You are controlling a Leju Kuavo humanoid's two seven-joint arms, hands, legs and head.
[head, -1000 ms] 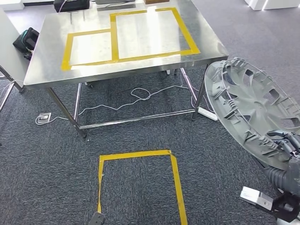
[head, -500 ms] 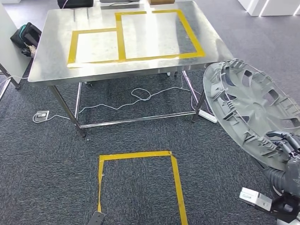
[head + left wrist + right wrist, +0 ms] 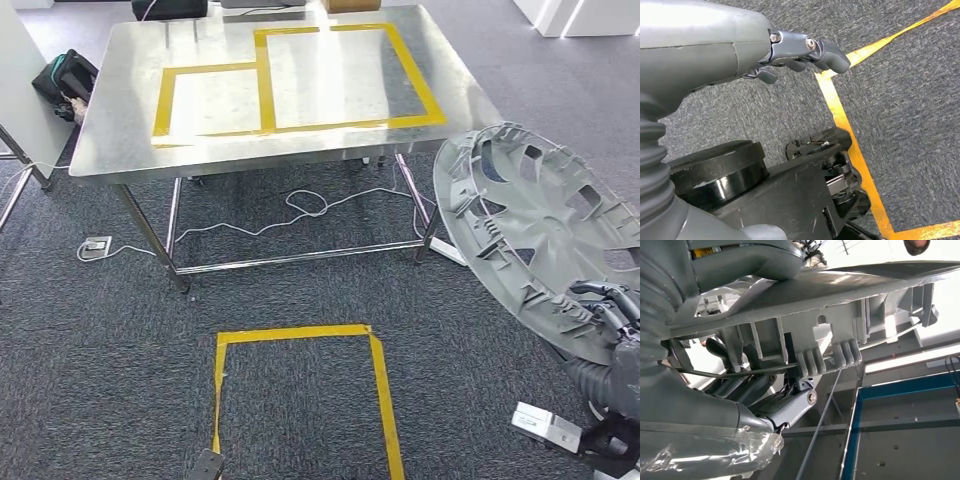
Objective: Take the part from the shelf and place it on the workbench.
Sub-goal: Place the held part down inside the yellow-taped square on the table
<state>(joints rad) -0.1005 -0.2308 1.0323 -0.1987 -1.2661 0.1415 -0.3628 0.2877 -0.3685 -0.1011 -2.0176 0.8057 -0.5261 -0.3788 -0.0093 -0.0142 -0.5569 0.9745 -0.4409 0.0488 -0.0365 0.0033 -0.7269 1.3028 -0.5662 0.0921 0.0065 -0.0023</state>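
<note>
The part is a large grey ribbed wheel cover, tilted in the air at the right of the head view. My right hand grips its lower rim from underneath. In the right wrist view my fingers curl under the cover's ribbed edge. The steel workbench stands ahead and to the left of the cover, with two yellow tape rectangles on its top. My left hand hangs over the carpet with its fingers apart and holds nothing.
A yellow tape square marks the dark carpet in front of me. White cables and a socket box lie under the bench. A black bag sits at the bench's left end, beside a white table.
The whole picture has shifted, so the camera has moved: the workbench now sits a little further right and lower in frame. The wheel cover stays in my right hand.
</note>
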